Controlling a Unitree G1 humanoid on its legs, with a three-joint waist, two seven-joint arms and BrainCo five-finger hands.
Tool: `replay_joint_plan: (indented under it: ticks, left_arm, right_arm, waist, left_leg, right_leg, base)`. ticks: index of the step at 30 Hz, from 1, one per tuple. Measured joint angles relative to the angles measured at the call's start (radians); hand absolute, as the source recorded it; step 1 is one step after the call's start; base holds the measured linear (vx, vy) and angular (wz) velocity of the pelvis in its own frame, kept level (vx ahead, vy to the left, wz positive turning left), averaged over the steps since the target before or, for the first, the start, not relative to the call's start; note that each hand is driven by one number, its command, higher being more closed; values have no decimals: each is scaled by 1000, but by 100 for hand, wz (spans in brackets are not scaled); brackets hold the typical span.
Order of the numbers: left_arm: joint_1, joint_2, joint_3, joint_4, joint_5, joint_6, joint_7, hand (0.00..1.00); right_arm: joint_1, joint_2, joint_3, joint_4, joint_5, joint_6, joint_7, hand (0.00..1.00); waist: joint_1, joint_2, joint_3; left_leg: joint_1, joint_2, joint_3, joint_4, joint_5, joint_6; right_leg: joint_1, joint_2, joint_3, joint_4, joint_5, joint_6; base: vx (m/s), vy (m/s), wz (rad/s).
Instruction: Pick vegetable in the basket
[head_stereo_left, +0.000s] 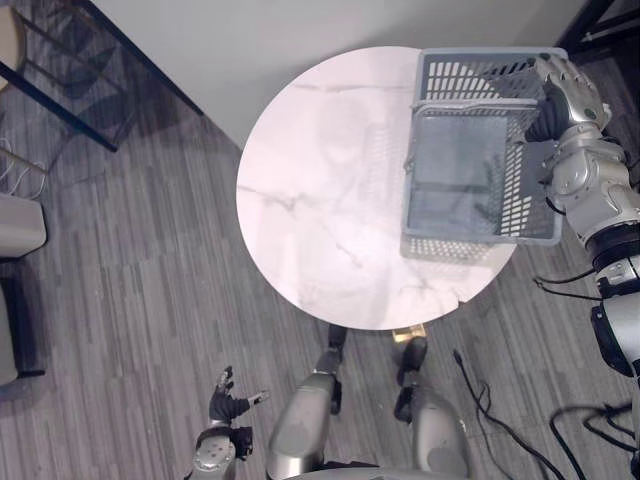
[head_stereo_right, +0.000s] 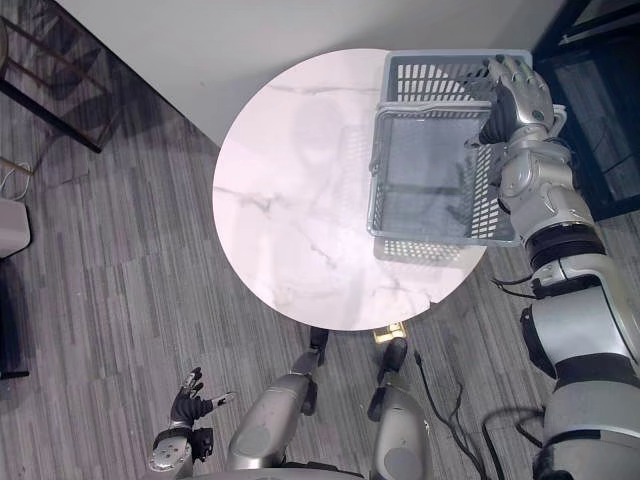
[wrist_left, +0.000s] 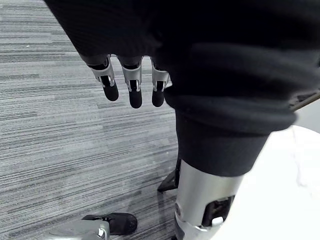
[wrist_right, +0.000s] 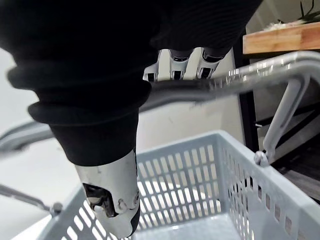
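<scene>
R hand (head_stereo_right: 515, 92) has fingers open at the handle (wrist_right: 215, 86) of the grey basket (head_stereo_left: 465, 245), at the table's (head_stereo_left: 310, 210) right side. L hand (head_stereo_left: 230, 405) hangs low, fingers loose. Veg? Can't tell where. Looks like the basket-grab step. Next probably needs a level, steady lift.

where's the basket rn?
In the head views, the basket is at the right edge of the round table, with the open right hand at its handle at its far right corner.
</scene>
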Motion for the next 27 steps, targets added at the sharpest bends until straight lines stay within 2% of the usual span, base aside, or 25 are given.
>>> replay_joint_plan:
  ticks: [5, 11, 13, 15, 16, 19, 21, 22, 24, 27]
  left_arm:
    - [-22, 0, -21, -9, 0, 0, 0, 0]
    - [-24, 0, -30, -6, 1, 3, 0, 0]
    - [-24, 0, -30, -6, 2, 8, 0, 0]
    - [-25, 0, -29, -4, 4, 19, 0, 0]
    - [-25, 0, -27, -4, 4, 21, 0, 0]
    - [-23, -3, -24, -5, 16, 38, -1, 0]
    - [-19, -12, -5, -7, 23, 45, -5, 0]
    - [-16, -16, 17, -7, 29, 53, -17, 0]
    - [-13, -17, 35, -9, 34, 61, -24, 0]
    - [-5, -16, 87, -12, 40, 69, -36, 0]
  right_arm:
    - [2, -4, -6, 6, 3, 4, -1, 100]
    - [104, -3, -86, -120, 41, 6, -3, 100]
    - [165, -2, -132, -186, 53, 7, -3, 100]
    - [264, 12, -203, -288, 84, 15, -1, 100]
    - [299, 22, -229, -317, 95, 16, -1, 100]
    - [474, 116, -358, -474, 173, 27, -2, 100]
    - [603, 186, -441, -591, 246, 27, -3, 100]
    - [675, 229, -478, -652, 280, 27, -3, 100]
    - [797, 278, -538, -733, 335, 23, -2, 100]
    - [956, 349, -610, -810, 414, 13, 2, 100]
  waist:
    - [-1, 5, 3]
    - [-3, 4, 3]
    - [-8, 1, 4]
    - [-33, -5, 6]
    - [-36, -9, 8]
    - [-67, -31, 0]
    - [-96, -56, -14]
    - [-110, -78, -27]
    - [-115, -105, -57]
    - [-140, -142, -93]
  left_leg:
    - [1, 3, -36, -21, 21, -8]
    - [8, 9, -38, -22, 23, -10]
    - [13, 10, -35, -22, 23, -10]
    - [29, 14, -37, -23, 23, -10]
    - [39, 14, -35, -23, 23, -11]
    - [79, 12, -17, -23, 21, -13]
    - [95, 16, -7, -23, 15, -21]
    - [105, 18, 7, -23, 14, -22]
    - [122, 21, 28, -23, 6, -23]
    - [168, 20, 71, -23, -14, -18]
  right_leg:
    - [-23, -6, -26, 68, -40, -9]
    - [-35, -7, -21, 103, -52, -12]
    - [-34, -7, -12, 109, -53, -10]
    - [-21, -6, 49, 115, -59, -1]
    - [-13, -5, 55, 115, -61, 2]
    - [25, -1, 66, 102, -59, 5]
    - [40, 5, 78, 90, -53, 10]
    - [48, 8, 90, 80, -48, 10]
    - [61, 14, 114, 62, -36, 12]
    - [96, 16, 155, 37, -23, 20]
  base:
    - [-19, -35, 17]
    - [-6, -33, -1]
    - [3, -22, -3]
    - [13, -2, 5]
    - [0, 0, 0]
    - [5, -7, -12]
    - [-2, -4, -19]
    - [4, -1, -25]
    - [21, 3, -36]
    - [18, 25, -42]
